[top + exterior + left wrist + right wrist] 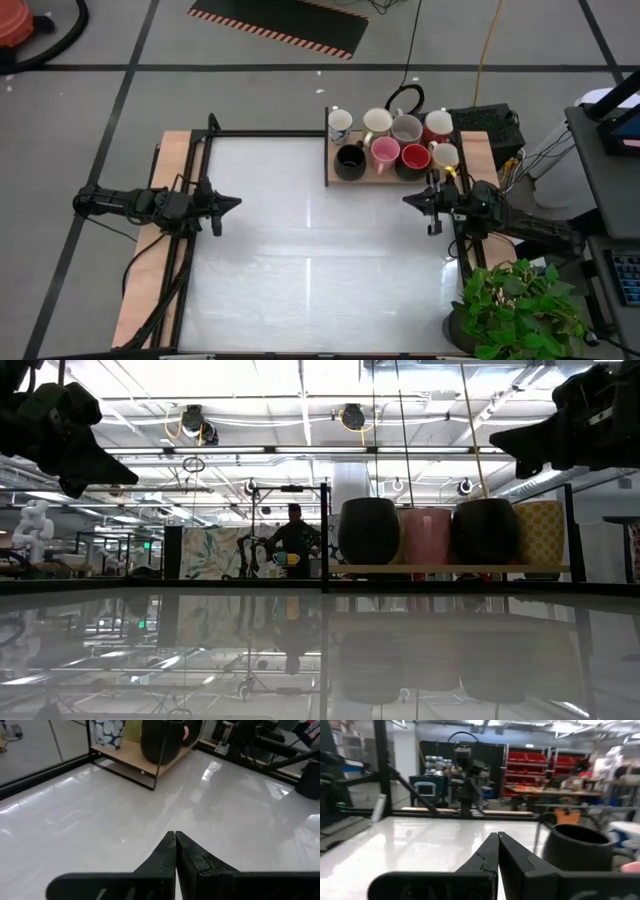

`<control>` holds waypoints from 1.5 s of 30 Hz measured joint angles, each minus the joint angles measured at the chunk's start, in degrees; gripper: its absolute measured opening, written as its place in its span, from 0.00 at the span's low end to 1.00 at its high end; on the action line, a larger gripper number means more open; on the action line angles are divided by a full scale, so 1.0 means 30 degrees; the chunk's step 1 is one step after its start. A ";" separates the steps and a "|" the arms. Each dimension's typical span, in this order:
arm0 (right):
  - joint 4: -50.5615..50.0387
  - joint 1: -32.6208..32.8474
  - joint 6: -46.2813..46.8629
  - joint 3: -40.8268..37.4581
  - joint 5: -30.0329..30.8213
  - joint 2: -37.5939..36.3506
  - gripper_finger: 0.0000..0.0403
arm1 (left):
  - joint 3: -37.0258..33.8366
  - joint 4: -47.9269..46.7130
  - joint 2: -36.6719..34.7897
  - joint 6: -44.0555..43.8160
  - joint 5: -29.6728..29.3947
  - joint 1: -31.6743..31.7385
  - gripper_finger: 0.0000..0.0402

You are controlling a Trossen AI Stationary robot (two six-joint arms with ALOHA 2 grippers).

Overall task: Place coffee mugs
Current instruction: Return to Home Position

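Left end effector [175, 836] closed; mug [160, 742] cropped

A glossy white table [310, 260] carries a wooden shelf [378, 178] at its far right corner, a potted plant [515, 310] stands by its near right corner, and a person [294, 538] stands far behind.

The pale wooden shelf [372, 179], upper right of centre in the high view, holds two rows. The back row has a white mug with blue marks [340, 123], a cream mug [377, 121], a grey mug [407, 128] and a red mug [438, 124]. The front row has a black mug [350, 160], a pink mug [385, 153], a second red mug [415, 157] and a second cream mug [444, 154]. The table [300, 260] is glossy white. The left gripper [234, 203] and right gripper [408, 200] are black. The plant [515, 310] at lower right is green.
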 joint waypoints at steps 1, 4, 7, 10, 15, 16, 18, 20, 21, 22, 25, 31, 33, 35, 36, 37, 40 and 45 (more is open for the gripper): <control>-0.0106 0.0159 0.0379 0.0000 0.0025 0.0052 0.00 | 0.0000 -0.0039 0.0013 0.0000 -0.0091 0.0000 0.00; 0.0009 0.1219 0.0865 -0.0007 0.0500 0.0076 0.00 | 0.0000 -0.0101 0.0022 -0.0011 -0.0296 0.0000 0.00; -0.0120 0.2693 0.0139 -0.0007 0.1818 0.0056 0.00 | 0.0000 -0.0107 0.0022 -0.0024 -0.0381 0.0000 0.00; -0.0626 0.4002 -0.0387 -0.0007 0.3396 -0.0004 0.00 | 0.0000 -0.0109 0.0022 -0.0124 -0.0225 0.0000 0.00; -0.0723 0.6149 -0.0455 -0.0007 0.4930 -0.0011 0.00 | 0.0000 -0.0109 0.0029 -0.0142 -0.0104 0.0000 0.00; -0.0722 0.6520 -0.0547 -0.0009 0.5135 -0.0011 0.00 | 0.0000 -0.0109 0.0029 -0.0142 -0.0104 0.0000 0.00; -0.0738 0.7130 -0.0728 -0.0015 0.5469 -0.0011 0.00 | 0.0000 -0.0109 0.0029 -0.0151 -0.0090 0.0000 0.00; -0.0756 0.7506 -0.0894 -0.0015 0.5518 -0.0011 0.00 | 0.0000 -0.0102 0.0029 -0.0160 -0.0083 0.0000 0.00; -0.0781 0.7607 -0.0944 -0.0015 0.5525 -0.0011 0.00 | 0.0000 -0.0102 0.0029 -0.0153 -0.0083 0.0000 0.00; -0.0789 0.7671 -0.0951 -0.0015 0.5524 -0.0011 0.00 | 0.0000 -0.0101 0.0029 -0.0146 -0.0076 0.0000 0.00; -0.0862 0.7712 -0.0966 -0.0018 0.5496 -0.0007 0.00 | 0.0000 -0.0094 0.0029 -0.0146 -0.0075 0.0000 0.00; -0.0636 0.7712 -0.1138 -0.0015 0.5387 -0.0011 0.00 | 0.0000 0.0021 0.0029 -0.0078 0.0069 0.0000 0.00; -0.0514 0.7712 -0.1302 -0.0015 0.5374 -0.0011 0.00 | 0.0000 0.0036 0.0029 0.0012 0.0364 0.0000 0.00; -0.0519 0.7712 -0.1333 -0.0015 0.5346 -0.0011 0.00 | 0.0000 0.0109 0.0029 0.0018 0.0648 -0.0015 0.00; -0.0523 0.7712 -0.1288 -0.0015 0.5332 -0.0011 0.00 | 0.0000 0.0217 0.0029 0.0125 0.0821 -0.0025 0.00; -0.0576 0.7712 -0.1099 -0.0015 0.5325 -0.0011 0.00 | 0.0000 0.0404 0.0029 0.0307 0.0981 -0.0055 0.00; -0.1301 0.7712 -0.0401 -0.0015 0.5330 -0.0010 0.00 | -0.0002 0.0929 0.0029 0.1045 0.1266 -0.0279 0.00; -0.1624 0.7676 0.0685 -0.0015 0.5357 0.0011 0.00 | -0.1328 0.3236 0.0022 0.3200 0.1426 -0.0662 0.00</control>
